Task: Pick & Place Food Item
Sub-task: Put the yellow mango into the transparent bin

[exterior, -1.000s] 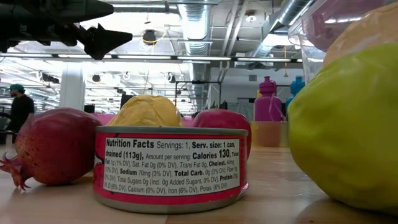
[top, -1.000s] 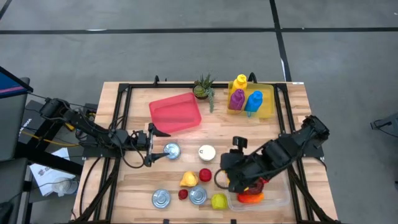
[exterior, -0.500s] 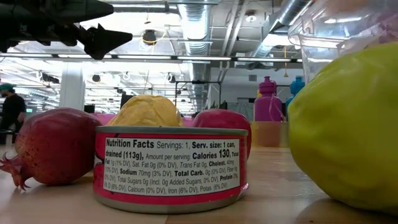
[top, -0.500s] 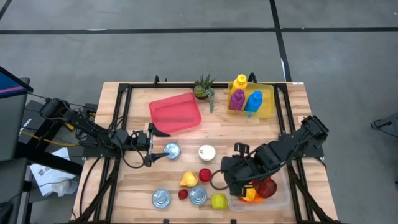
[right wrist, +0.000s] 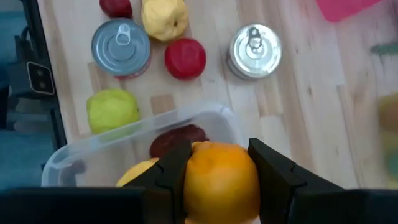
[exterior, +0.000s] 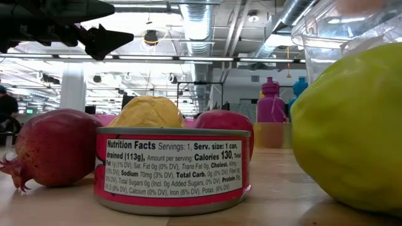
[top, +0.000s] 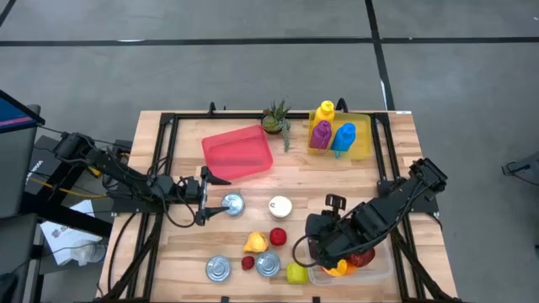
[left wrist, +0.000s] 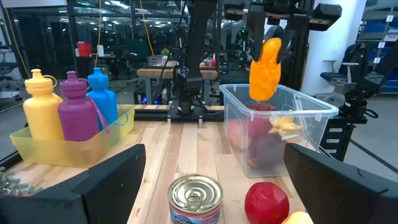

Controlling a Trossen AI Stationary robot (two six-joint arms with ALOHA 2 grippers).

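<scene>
My right gripper [right wrist: 221, 158] is shut on an orange food item [right wrist: 221, 180]. In the left wrist view it [left wrist: 270, 45] hangs over the clear plastic bin [left wrist: 298, 124] at the table's near right. That bin [top: 381, 268] holds a dark red fruit [left wrist: 261, 149] and a yellow piece [left wrist: 283, 124]. My left gripper [top: 205, 199] waits open and level at the table's left-middle, next to a silver can [top: 232, 203]. My right gripper pinches the orange food item between its two fingers [right wrist: 174, 168], one on each side of its upper part [left wrist: 266, 45]. The fingers come from above, pointing down. The item hangs below them, clear above the bin's rim [left wrist: 273, 93].
Near the bin on the table lie two cans [top: 218, 268] [top: 268, 264], a red fruit [top: 278, 236], a yellow fruit [top: 256, 243], a small red one [top: 248, 263] and a yellow-green one [top: 296, 272]. A pale-topped can [top: 280, 205], pink tray [top: 238, 152], plant [top: 274, 118] and bottle basket [top: 337, 135] lie farther back.
My right gripper has carried the orange item a little downward. The right arm has also shifted a little toward the table's near right.
</scene>
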